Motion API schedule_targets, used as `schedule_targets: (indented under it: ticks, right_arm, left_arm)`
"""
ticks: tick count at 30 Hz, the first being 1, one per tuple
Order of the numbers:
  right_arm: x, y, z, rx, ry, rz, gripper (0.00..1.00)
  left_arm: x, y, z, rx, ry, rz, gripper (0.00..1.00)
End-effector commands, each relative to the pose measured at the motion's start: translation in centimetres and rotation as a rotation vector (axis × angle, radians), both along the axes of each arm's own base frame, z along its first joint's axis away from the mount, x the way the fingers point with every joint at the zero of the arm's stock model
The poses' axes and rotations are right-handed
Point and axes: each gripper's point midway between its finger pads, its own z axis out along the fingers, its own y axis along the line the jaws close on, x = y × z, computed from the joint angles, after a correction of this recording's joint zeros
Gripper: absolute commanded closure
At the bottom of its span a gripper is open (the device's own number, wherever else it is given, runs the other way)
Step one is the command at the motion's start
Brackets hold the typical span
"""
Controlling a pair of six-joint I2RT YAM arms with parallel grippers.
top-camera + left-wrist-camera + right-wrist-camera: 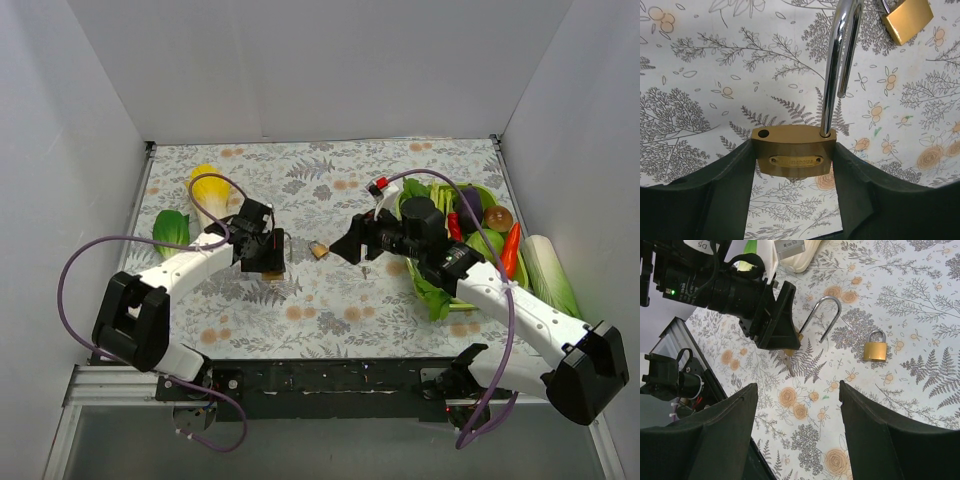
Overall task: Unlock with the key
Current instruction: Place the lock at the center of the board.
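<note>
Left pincer (794,172) is clamped tight, its matte black fingers (735,190) squeezing both flanks of the big padlock (790,142): a squat brushed-brass block with an oval nameplate. Its long chrome shackle (839,65) stands open, one leg seated and the free tip clear of its round hole. From the right wrist view, a slim silvery key (789,365) juts out at the block's base, though I can't tell how deep it sits. Across the gap, the right pincer (797,440) gapes wide with nothing in it, high over the fern-and-blossom tablecloth (330,310). Between the two arms lies a small brass padlock (875,347), flat on the cloth, its stubby shackle shut. Further back, on the left, sit a leafy green vegetable (172,230) and a yellow-white cabbage (205,185). On the right, a green basket (487,197) holds a glossy carrot (511,250) and a round brown onion (498,218).
</note>
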Motion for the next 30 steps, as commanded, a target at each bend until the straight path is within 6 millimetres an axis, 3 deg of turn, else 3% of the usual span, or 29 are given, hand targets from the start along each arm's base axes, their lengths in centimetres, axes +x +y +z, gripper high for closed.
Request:
schedule_targets:
  ticks: [1, 7, 13, 18, 30]
  right_arm:
    - [0.2, -0.5, 1.0, 0.023, -0.051, -0.02, 0.27]
    - [0.0, -1.1, 0.7, 0.013, -0.053, -0.032, 0.27]
    - [0.0, -1.8, 0.2, -0.006, -0.061, -0.051, 0.26]
    - [0.0, -2.2, -0.4, -0.022, -0.056, -0.062, 0.26]
    - [0.3, -2.8, -1.7, -0.059, -0.058, -0.085, 0.27]
  left_arm:
    - [2.5, 0.4, 0.9, 0.021, -0.045, -0.004, 1.0]
    - [4.9, 1.3, -1.7, 0.084, -0.003, 0.026, 1.0]
    - [7.8, 1.1, -1.8, 0.125, -0.013, 0.052, 1.0]
    - [8.6, 1.6, -4.2, 0.189, 0.046, 0.066, 1.0]
    - [11.6, 3.4, -4.4, 0.237, 0.029, 0.125, 1.0]
